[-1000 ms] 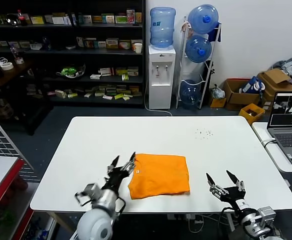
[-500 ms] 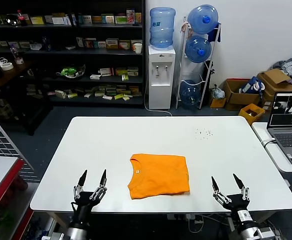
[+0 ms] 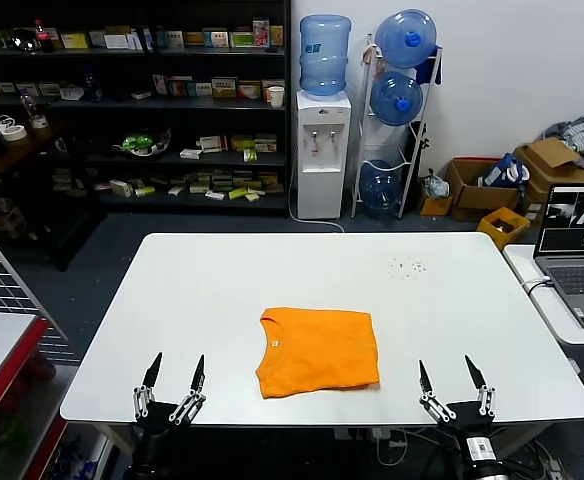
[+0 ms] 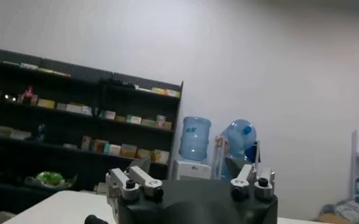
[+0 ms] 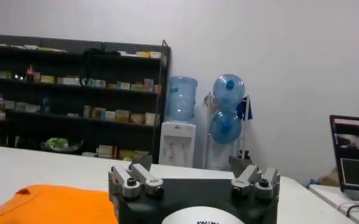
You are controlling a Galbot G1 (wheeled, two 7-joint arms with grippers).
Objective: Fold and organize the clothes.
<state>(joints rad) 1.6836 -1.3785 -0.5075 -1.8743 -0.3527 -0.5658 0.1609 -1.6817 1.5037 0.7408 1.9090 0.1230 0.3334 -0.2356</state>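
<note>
T-shirt (image 3: 318, 350) is seen folded, frame ctr, on bench (image 3: 192, 290). Left tool (image 3: 170, 394), right tool (image 3: 452, 390) released, lower edge. Fold judged done; tidying reqd next.

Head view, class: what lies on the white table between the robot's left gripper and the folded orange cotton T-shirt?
Nothing: in the head view only bare white table separates the left gripper from the folded orange cotton T-shirt.

The head camera looks forward and down over the worktop (image 3: 452, 300) from above, while both wrist cameras sit low at its near edge, facing level across it — all three share the shelves (image 3: 132, 110) and water dispenser (image 3: 324, 150).
</note>
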